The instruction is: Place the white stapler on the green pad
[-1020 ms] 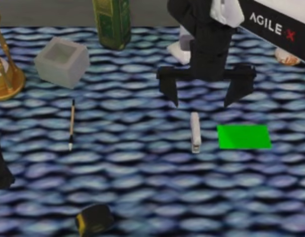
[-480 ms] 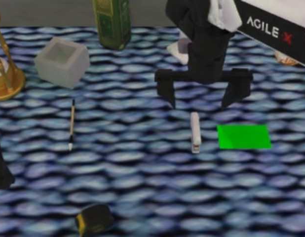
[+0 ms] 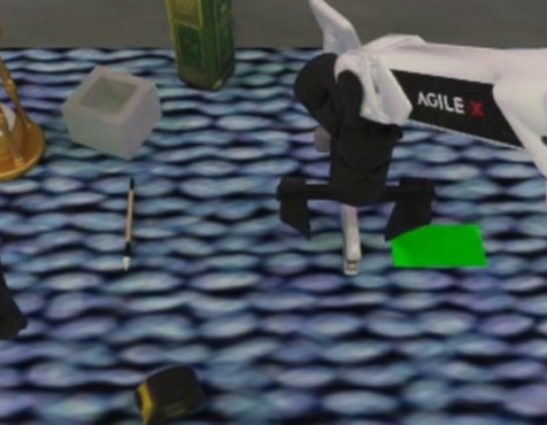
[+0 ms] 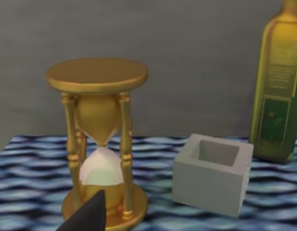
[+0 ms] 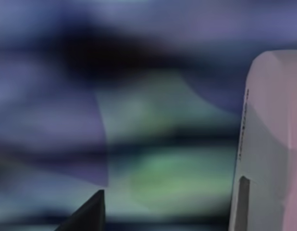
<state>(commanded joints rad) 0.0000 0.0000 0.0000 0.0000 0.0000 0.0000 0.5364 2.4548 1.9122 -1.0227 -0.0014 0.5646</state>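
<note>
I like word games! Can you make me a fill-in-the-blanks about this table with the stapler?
1. The right end effector has its fingers wide ____ on either side of the stapler.
2. The stapler lies on the cloth, just left of the ____ pad.
3. The pen lies nearest to the grey ____.

Missing words: open; green; box

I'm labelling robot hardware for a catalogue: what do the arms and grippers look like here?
The right arm has a white shell with a black panel lettered AGILE in white and a red X. Its wrist is black, ending in the right gripper: a black crossbar with two tapering black fingers. Of the left arm, only a dark shape shows at the table's left edge.
</note>
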